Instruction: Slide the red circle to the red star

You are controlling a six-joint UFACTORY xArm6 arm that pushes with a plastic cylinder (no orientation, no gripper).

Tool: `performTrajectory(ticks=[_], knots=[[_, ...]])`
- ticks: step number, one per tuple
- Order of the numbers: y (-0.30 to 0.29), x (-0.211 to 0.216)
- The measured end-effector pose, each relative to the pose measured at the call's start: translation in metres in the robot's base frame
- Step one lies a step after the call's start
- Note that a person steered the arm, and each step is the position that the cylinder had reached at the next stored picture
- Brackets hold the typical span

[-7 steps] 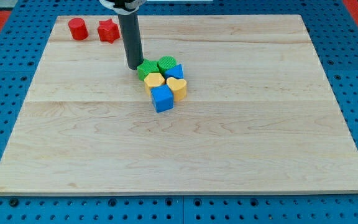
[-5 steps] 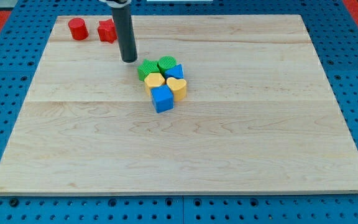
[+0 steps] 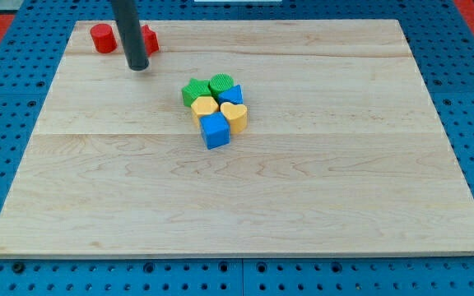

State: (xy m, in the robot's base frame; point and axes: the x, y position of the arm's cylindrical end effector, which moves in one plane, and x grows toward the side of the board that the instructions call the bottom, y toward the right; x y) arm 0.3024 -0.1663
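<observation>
- Up in the upper left of the frame, my tip (image 3: 138,67) rests on the bench (image 3: 319,189), just below the two red blocks and between them.
- No hand is fitted to this arm, so nothing is clenched or grasped; the dark rod (image 3: 130,33) simply stands upright and runs out of the frame's top edge.
- To the rod's left sits the red circle (image 3: 102,38), clear of the tip, near the bench's upper-left corner.
- Behind the rod lies the red star (image 3: 150,38), partly hidden, only its right side showing; I cannot tell if the rod touches it.
- Toward the middle of the frame, well apart from the tip, six blocks huddle together: a green star-like block (image 3: 194,91), a green round block (image 3: 221,85), a small blue block (image 3: 235,93), a yellow hexagon, a yellow heart and a blue cube (image 3: 215,130).
</observation>
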Motion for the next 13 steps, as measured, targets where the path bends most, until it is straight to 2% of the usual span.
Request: performTrajectory(ticks=[3,5,7,8,9,11,12,13], knots=[[-0.016,0.014],[-0.047,0.019],[-0.080,0.081],[-0.114,0.071],[-0.133,0.037],[-0.133,-0.044],[-0.133,-0.072],[-0.125,-0.076]])
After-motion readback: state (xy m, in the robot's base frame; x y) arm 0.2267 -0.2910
